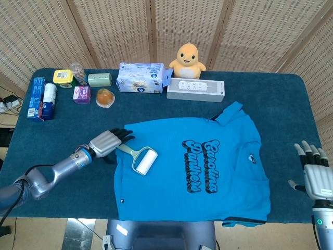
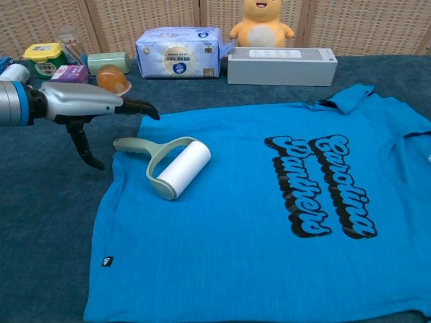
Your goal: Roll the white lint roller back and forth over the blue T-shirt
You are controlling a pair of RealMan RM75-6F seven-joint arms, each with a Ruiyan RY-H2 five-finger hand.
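Our silver left hand (image 1: 106, 141), fingers spread and empty, hovers at nine o'clock of the white lint roller (image 1: 144, 160) on the blue T-shirt (image 1: 218, 192); our right hand (image 1: 315, 176) is open too.

My left hand (image 1: 107, 141) has a ribbed silver back and black fingers (image 2: 138, 106) on a grey arm with a blue wrist band, and my right hand's fingers have pale grey tips.
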